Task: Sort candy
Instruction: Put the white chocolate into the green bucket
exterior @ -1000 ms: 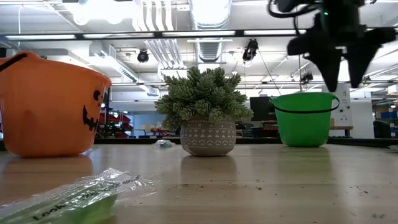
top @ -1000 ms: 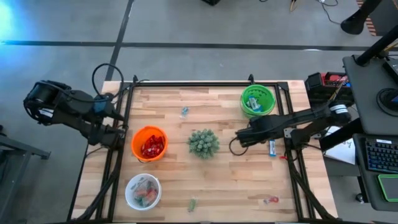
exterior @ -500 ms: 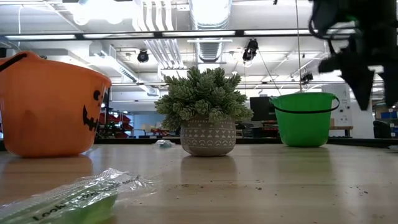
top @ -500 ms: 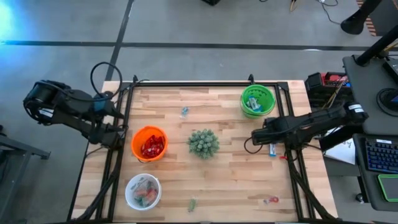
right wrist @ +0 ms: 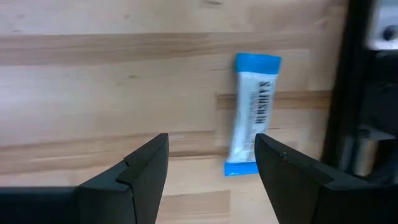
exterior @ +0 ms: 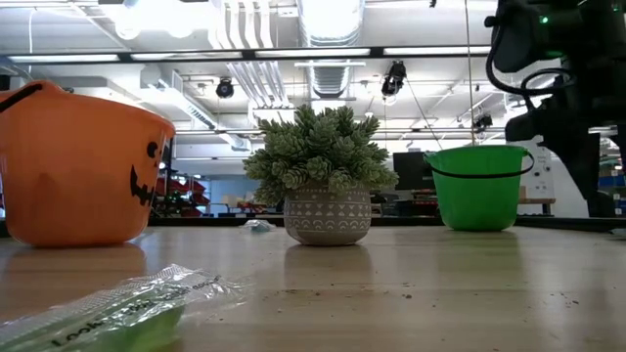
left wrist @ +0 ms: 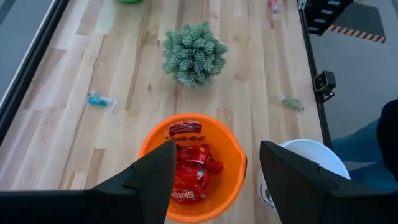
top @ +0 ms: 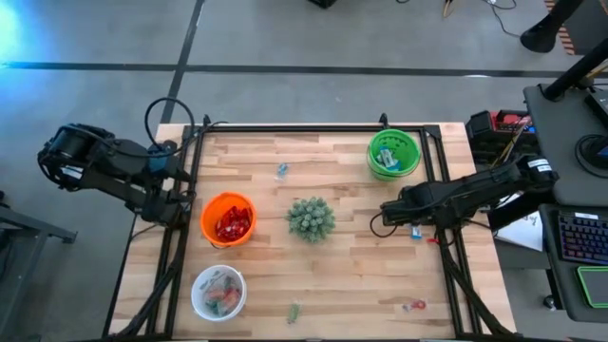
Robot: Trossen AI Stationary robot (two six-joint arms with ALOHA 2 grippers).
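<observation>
A blue-and-white wrapped candy bar (right wrist: 252, 115) lies flat on the wooden table near its right edge (top: 416, 229). My right gripper (right wrist: 211, 140) hangs open above the table, pointing down. The bar lies below it, nearer one finger than the other, and nothing touches it. My left gripper (left wrist: 217, 149) waits open at the table's left edge (top: 179, 188), above the orange bowl (left wrist: 193, 168) that holds red candy packets (left wrist: 189, 177). Loose candy also lies on the table: a teal piece (top: 282, 171), a green piece (top: 294, 312) and a red piece (top: 414, 305).
A potted spiky plant (top: 311, 218) stands mid-table. A green bowl (top: 393, 153) with candy sits far right, and a white bowl (top: 218, 292) with candy near left. A black frame rail (right wrist: 357, 93) runs along the right edge, close beside the bar.
My right gripper has moved toward the table's right edge, away from the plant, and has come down toward the bar while rolling about its own axis. It stays open. The candy has not moved.
</observation>
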